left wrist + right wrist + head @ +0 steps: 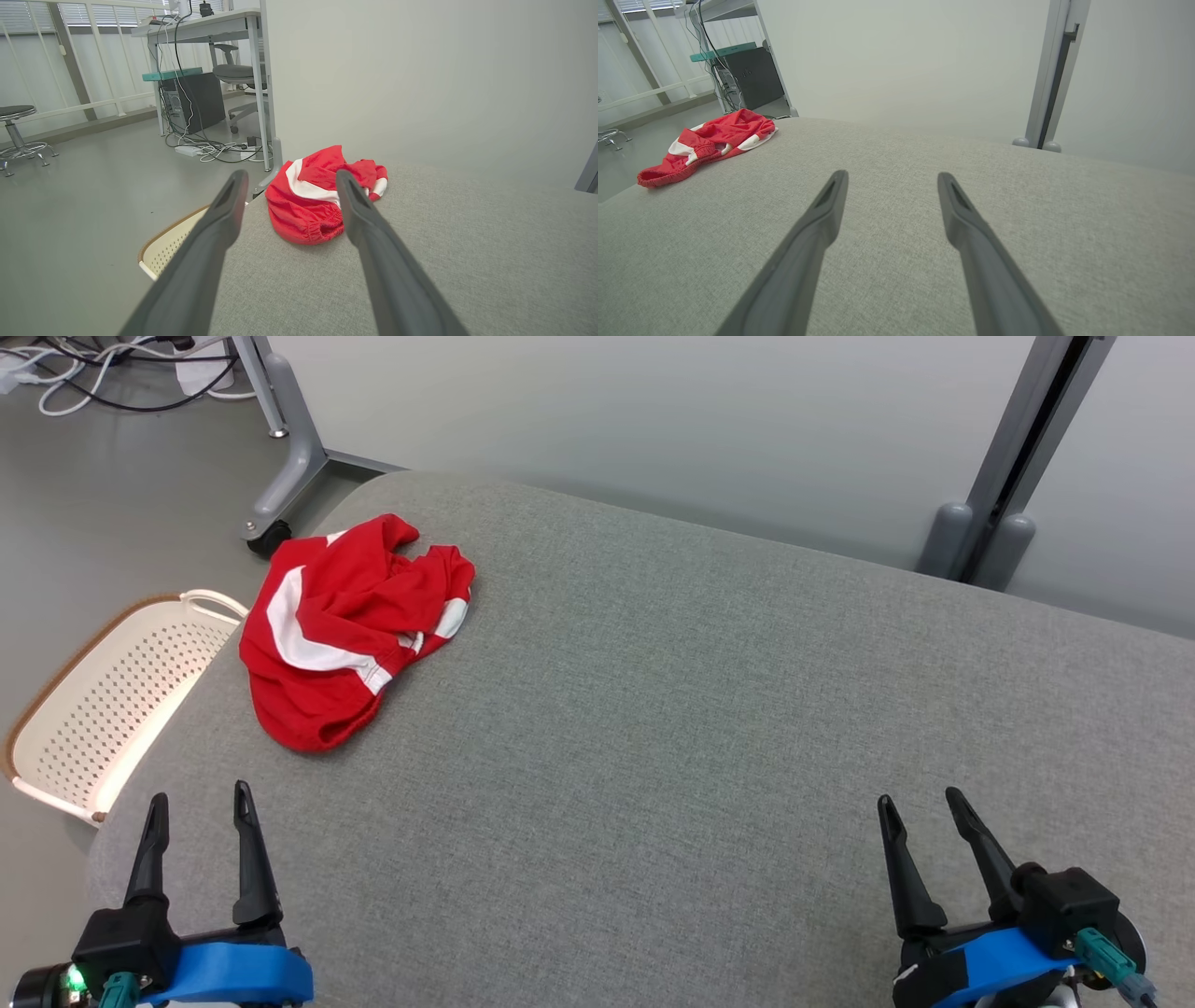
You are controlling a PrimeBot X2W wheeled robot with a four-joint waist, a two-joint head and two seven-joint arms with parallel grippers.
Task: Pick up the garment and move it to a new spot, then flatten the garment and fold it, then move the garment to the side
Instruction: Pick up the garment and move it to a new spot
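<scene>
Red garment [350,630] lies crumpled near the grey table's [709,728] far-left corner. Likely light, limp, slippery; pinch the elastic hem. Left gripper [201,798], right gripper [920,800]: jaws wide, empty.

The crumpled red-and-white cloth garment [327,616] looks soft and matt. The grey fabric-covered tabletop [709,728] has a rough woven texture. The cream perforated plastic basket [103,709] is smooth, slightly glossy.
</scene>
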